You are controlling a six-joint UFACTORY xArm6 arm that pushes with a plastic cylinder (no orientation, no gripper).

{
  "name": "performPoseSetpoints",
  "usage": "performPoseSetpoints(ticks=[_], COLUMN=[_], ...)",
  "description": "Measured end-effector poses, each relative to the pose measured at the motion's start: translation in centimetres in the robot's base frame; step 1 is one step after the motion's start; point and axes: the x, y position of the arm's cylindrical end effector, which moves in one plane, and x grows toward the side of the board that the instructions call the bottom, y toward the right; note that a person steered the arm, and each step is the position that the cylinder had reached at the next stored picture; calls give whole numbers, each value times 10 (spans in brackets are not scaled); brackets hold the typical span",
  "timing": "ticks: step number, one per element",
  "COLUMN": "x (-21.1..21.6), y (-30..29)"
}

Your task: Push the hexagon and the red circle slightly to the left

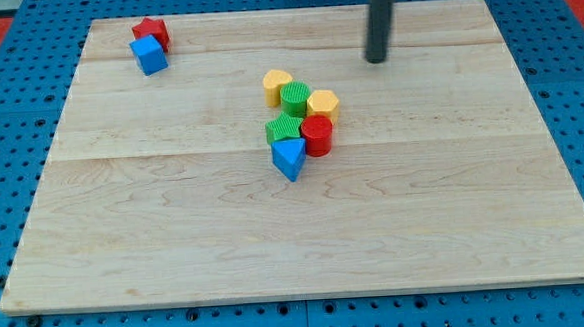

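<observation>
Hexagon (323, 105), yellow, sits at the right edge of a tight cluster near the board's middle, slightly toward the view's top. Red circle (317, 136) stands just below it in the view, the two touching or very nearly so (the gap cannot be resolved).

Cluster contents, view's top to bottom: yellow heart (277, 86) at the upper left; green block (296, 98) (rounded, exact shape unclear) just below and right of the heart, touching the hexagon's left side; green star (285, 130) left of the red circle and against it; blue triangle (290, 158) at the bottom, touching the star and close beside the red circle.

Separate pair near the view's top-left corner of the board: red star (151, 32) with blue cube (149, 56) directly below, in contact. Well apart from the cluster.

My tip (378, 59) stands on the board (455, 225) above and to the right of the hexagon, apart from it and touching no block. The rod rises out of the view's top edge.

Gripper state: none fitted; the arm ends in the bare rod, so no open or closed condition applies.

Board is light wood, resting on a blue perforated surface (2, 179)
</observation>
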Motion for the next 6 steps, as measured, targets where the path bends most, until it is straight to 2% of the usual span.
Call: performPoseSetpoints(ticks=[1, 4, 6], x=[40, 58, 128], y=[1, -60, -101])
